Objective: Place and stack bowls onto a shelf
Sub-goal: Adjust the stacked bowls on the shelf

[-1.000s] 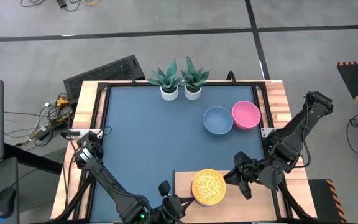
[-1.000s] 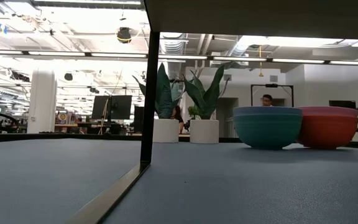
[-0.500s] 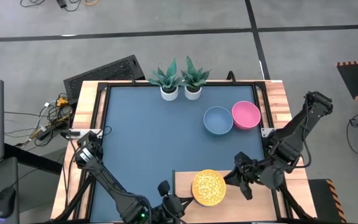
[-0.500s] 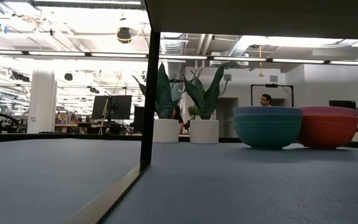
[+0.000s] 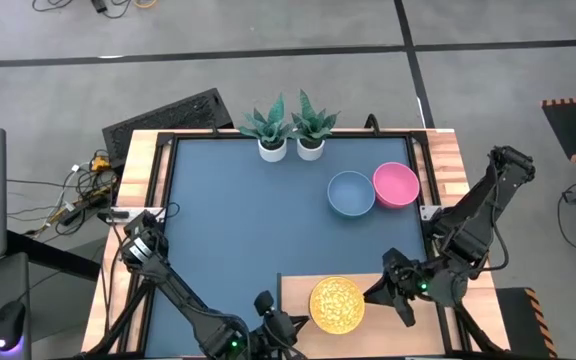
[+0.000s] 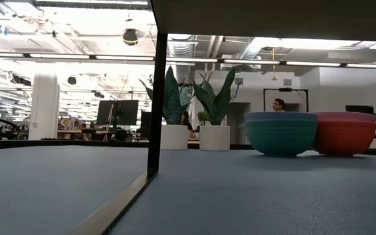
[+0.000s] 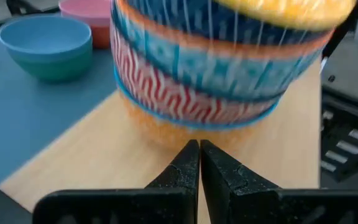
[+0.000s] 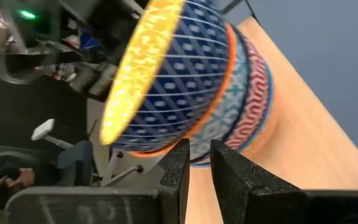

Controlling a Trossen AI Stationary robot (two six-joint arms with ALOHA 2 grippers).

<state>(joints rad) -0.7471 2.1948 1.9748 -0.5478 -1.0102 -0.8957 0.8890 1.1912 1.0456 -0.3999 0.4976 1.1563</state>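
Two dark arms work at the near edge of the dark blue worktop. The left gripper sits at that edge, just beside the left end of the flat pale wood-grain shelf. Its fingers are pressed together with nothing between them, and its wrist camera looks straight at the stack.

The stack of small patterned bowls stands on the shelf. A yellow-lined, blue-latticed bowl is on top, with a teal-banded one and a red-waved one nested beneath it.

Farther back on the worktop are the larger plain grey-blue bowl and, touching or nearly touching it, the plain pink bowl. Neither has reached the shelf.

The right gripper hovers over the shelf just right of the stack. Its fingers are a narrow gap apart and hold nothing.

Compared with half a second ago, this gripper has slid a little towards the near edge and away from the bowls. The stack itself has kept its place, the left arm has lowered a little, and the two plain bowls have not moved.

This suggests the small bowls are set down and released. The work left is probably to fetch the grey-blue and pink bowls, which are well apart from the shelf, and place them in the bare space beside the stack.
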